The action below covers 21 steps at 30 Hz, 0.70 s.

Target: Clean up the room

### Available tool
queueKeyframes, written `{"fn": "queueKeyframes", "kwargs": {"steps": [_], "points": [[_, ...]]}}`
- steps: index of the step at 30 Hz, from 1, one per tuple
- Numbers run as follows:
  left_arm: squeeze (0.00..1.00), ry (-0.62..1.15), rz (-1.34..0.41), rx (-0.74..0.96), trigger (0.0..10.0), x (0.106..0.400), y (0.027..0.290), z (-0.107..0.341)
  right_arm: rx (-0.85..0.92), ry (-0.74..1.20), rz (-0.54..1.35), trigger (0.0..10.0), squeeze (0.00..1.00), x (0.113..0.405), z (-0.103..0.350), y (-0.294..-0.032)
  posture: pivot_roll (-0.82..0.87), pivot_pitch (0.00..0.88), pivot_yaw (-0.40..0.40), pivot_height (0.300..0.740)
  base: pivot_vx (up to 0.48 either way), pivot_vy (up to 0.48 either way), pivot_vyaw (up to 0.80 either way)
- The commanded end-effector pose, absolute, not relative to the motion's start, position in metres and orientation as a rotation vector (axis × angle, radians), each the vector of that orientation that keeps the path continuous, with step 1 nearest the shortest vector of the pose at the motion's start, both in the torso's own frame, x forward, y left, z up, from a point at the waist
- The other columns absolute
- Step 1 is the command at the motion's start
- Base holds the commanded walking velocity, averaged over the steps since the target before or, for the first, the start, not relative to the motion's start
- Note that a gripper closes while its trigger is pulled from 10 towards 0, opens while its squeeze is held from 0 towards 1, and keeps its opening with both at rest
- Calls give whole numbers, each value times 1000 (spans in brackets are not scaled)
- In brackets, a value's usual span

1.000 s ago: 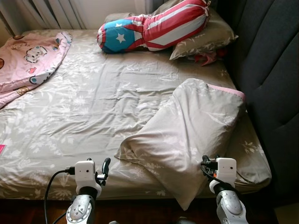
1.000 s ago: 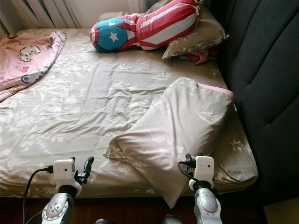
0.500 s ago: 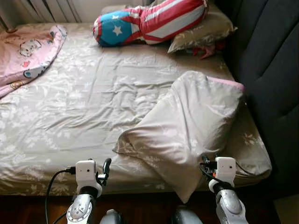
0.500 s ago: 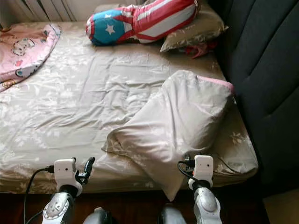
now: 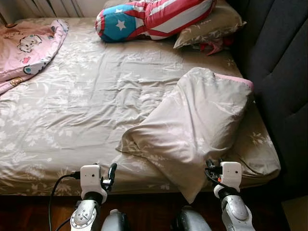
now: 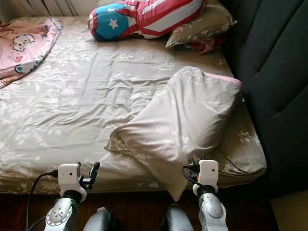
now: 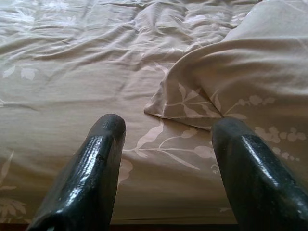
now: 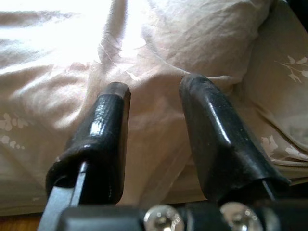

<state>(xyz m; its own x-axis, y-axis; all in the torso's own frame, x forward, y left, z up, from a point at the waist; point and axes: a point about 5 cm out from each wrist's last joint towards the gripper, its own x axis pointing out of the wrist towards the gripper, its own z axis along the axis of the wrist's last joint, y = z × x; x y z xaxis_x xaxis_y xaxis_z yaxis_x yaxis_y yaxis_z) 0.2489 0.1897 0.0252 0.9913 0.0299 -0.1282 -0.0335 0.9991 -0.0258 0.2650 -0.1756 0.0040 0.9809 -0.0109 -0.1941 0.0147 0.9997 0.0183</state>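
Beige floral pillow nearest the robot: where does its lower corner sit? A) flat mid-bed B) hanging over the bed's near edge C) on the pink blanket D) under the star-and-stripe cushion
B: the beige floral pillow lies diagonally, its lower corner hanging past the bed's near edge, beside the open right gripper.

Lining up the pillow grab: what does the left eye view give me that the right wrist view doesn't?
Left eye view: the striped star cushion and another pillow at the head of the bed, the pink blanket at the far left, the dark headboard, and the left gripper, open, at the bed's near edge.

Right wrist view: the right gripper close up, fingers open, aimed at the cloth.

Both: the grey floral pillow lying on the bedsheet, one corner hanging over the bed's edge.
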Motion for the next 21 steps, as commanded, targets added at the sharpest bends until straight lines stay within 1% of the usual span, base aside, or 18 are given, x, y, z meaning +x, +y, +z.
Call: {"fn": "queueKeyframes", "kwargs": {"steps": [1, 11, 15, 21], "points": [[0, 144, 35, -26, 10000, 245, 192, 23, 29, 216, -4, 10000, 0, 263, 0, -173, -130, 215, 1, 658, 266, 0, 0], [0, 145, 32, -26, 10000, 248, 190, 23, 32, 207, -4, 10000, 0, 265, 2, -173, -125, 221, -1, 658, 263, 0, 0], [0, 112, 52, -20, 10000, 253, 194, 31, 39, 208, 2, 10000, 0, 267, 3, -172, -97, 224, -5, 658, 0, 0, 0], [0, 116, 71, -16, 10000, 250, 199, 29, 40, 214, 14, 10000, 0, 267, 2, -171, -99, 222, -11, 658, 0, 0, 0]]}}
